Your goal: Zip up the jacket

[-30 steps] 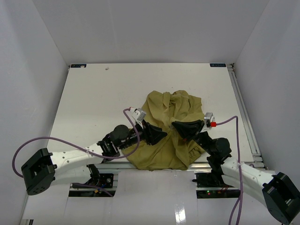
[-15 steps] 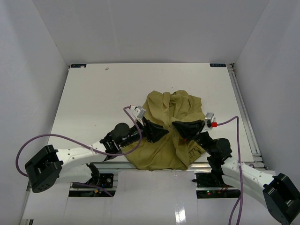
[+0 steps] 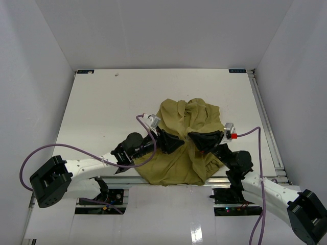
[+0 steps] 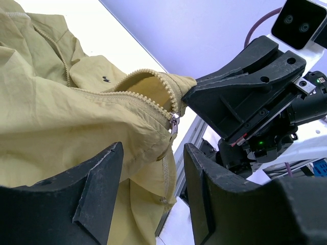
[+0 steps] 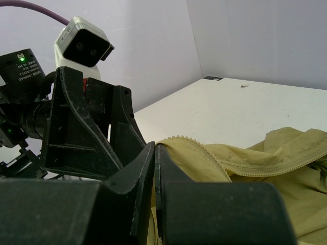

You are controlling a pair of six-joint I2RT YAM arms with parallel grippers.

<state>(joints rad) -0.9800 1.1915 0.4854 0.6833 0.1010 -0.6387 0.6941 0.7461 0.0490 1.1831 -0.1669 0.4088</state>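
Currently the jacket (image 3: 186, 153) lies crumpled at the table's (image 3: 102, 102) near edge; the right gripper (image 5: 155, 149) pinches its zipper edge (image 5: 202, 148), and the left gripper (image 4: 153, 155) stands spread before the slider (image 4: 174, 122).

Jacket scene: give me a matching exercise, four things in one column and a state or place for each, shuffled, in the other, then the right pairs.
Column one
1. left gripper
2. right gripper
3. zipper pull
4. jacket

Column two
A. crumpled near the front edge of the white table
B. open, jaws apart
C. shut on the jacket's toothed zipper edge
D. small, silver, dangling from the zipper

Pairs: 1-B, 2-C, 3-D, 4-A
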